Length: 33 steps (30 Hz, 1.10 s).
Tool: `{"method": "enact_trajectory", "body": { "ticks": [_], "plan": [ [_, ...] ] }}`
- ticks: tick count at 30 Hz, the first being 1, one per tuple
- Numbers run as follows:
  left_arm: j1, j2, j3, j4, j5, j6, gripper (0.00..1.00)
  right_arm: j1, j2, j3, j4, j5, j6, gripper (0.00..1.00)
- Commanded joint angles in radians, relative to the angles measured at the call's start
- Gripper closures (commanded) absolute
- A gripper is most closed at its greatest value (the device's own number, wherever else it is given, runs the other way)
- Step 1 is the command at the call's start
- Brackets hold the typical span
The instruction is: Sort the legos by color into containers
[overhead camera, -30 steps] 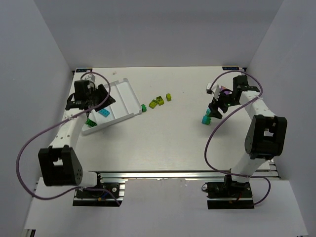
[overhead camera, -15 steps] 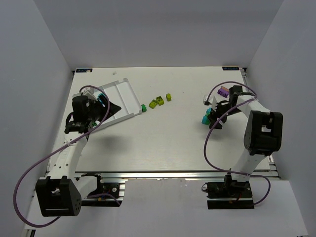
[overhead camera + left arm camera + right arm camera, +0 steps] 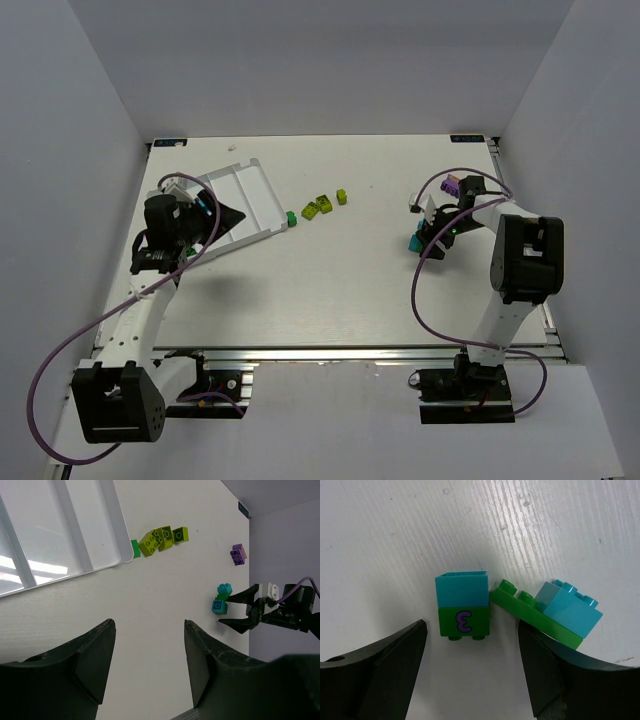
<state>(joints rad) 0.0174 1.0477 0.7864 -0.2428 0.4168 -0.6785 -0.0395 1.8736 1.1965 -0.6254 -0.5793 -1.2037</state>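
Observation:
The white tray [image 3: 256, 190] with its long containers lies at the back left. My left gripper [image 3: 214, 221] hangs open and empty over its near edge; in the left wrist view my left gripper [image 3: 150, 652] frames bare table beside the tray [image 3: 113, 525]. A dark green lego [image 3: 291, 217] and yellow-green legos [image 3: 315, 208] lie right of the tray. My right gripper [image 3: 470, 652] stands open, low over the table. Just past its tips lies a cyan-on-green lego marked 3 [image 3: 462, 605]. A green plate carrying a cyan lego [image 3: 547, 614] lies against its right finger [image 3: 555, 680].
A purple and orange brick [image 3: 452, 186] lies behind my right gripper [image 3: 428, 237], near the table's right edge. A small yellow-green brick [image 3: 180, 534] sits beyond the yellow-green pair [image 3: 154, 540]. White walls enclose the table on three sides.
My left gripper has drawn back from over the tray toward its near edge. My right gripper has come down and closer to the cyan and green bricks, its jaws slightly narrower.

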Motion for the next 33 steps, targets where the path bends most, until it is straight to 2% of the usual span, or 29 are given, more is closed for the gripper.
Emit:
{"method": "enact_trajectory", "body": {
  "ticks": [1,8,11,12,17,20,26,33],
  "plan": [
    [0.0,-0.028,-0.015,0.037,0.027,-0.021,0.33,0.013,0.018,0.028,0.047,-0.028,0.003,0.22],
    [-0.053,-0.012,-0.024,0.072,0.04,-0.055,0.33,0.029,0.044,0.051,0.046,-0.034,-0.003,0.3],
    [-0.072,0.005,-0.03,0.097,0.043,-0.076,0.34,0.029,0.059,0.067,0.021,-0.039,-0.007,0.41],
    [-0.08,0.008,-0.033,0.108,0.042,-0.093,0.33,0.029,0.062,0.071,0.01,-0.04,-0.016,0.51],
    [-0.17,0.055,-0.053,0.21,0.022,-0.157,0.33,0.029,0.041,0.063,-0.043,-0.048,-0.06,0.64],
    [-0.262,0.118,-0.052,0.275,-0.012,-0.188,0.33,0.029,0.003,0.045,-0.074,-0.076,-0.088,0.68],
    [-0.42,0.279,-0.013,0.43,-0.016,-0.26,0.33,0.038,-0.096,0.055,-0.206,-0.232,-0.125,0.73],
    [-0.556,0.521,0.105,0.626,0.089,-0.352,0.33,0.186,-0.27,0.008,-0.215,-0.366,-0.134,0.74]
  ]
}}
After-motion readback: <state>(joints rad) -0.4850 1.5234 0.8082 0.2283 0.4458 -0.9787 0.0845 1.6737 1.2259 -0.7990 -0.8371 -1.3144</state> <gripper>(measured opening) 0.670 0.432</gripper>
